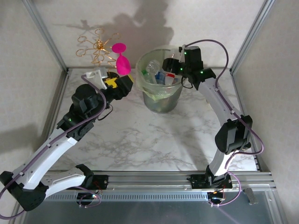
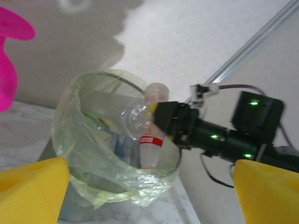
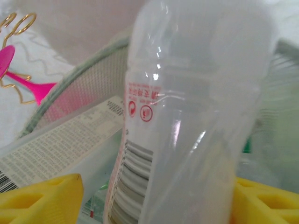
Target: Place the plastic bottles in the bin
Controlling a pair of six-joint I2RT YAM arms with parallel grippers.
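The bin [image 1: 161,101], a round translucent wastebasket with a pale green bag, stands at the back middle of the table and holds several plastic bottles [image 1: 154,68]. My right gripper [image 1: 172,63] hangs over its right rim. In the right wrist view a clear bottle [image 3: 196,116] with a red-printed label stands between my yellow fingers [image 3: 42,198], with a gap on the left side, so the right gripper [image 3: 156,193] is open. The left wrist view shows that bottle [image 2: 152,140] leaning inside the bin [image 2: 65,121]. My left gripper [image 2: 149,205] is open and empty, just left of the bin.
A pink goblet [image 1: 122,60] and a gold wire stand [image 1: 98,46] are at the back left, close behind my left gripper [image 1: 128,84]. Frame posts rise at both back corners. The marble table [image 1: 140,135] lies in front of the bin.
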